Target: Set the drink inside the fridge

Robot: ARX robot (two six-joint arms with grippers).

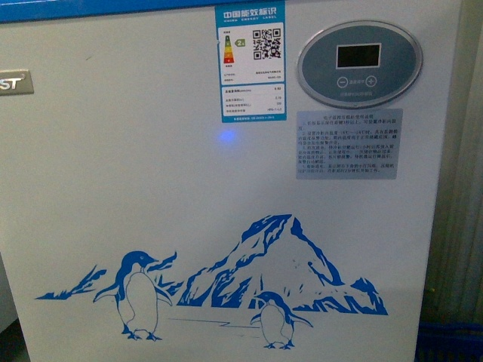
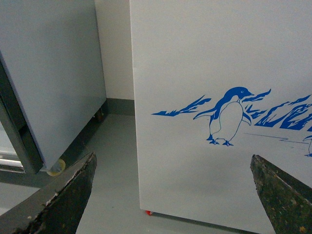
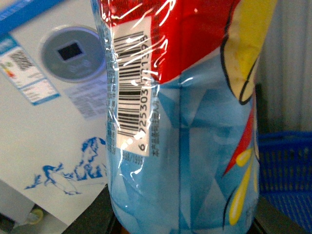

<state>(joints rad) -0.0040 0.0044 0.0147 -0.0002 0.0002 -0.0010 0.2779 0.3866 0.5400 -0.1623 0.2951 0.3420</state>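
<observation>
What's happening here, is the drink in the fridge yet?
Not yet. The right arm holds the drink between its fingers, out in front of the fridge. The left fingers are open and empty, low down and facing the penguin picture. The lid is out of view, so I cannot tell whether it is open.

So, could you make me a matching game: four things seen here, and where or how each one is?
Things:
1 bottle
2 left gripper
3 display
4 penguins

States:
a open, empty
b oval, high on the fridge front
c blue, low on the fridge front
d red and blue wrap, close to the right wrist camera

Pairs: 1-d, 2-a, 3-b, 4-c
</observation>
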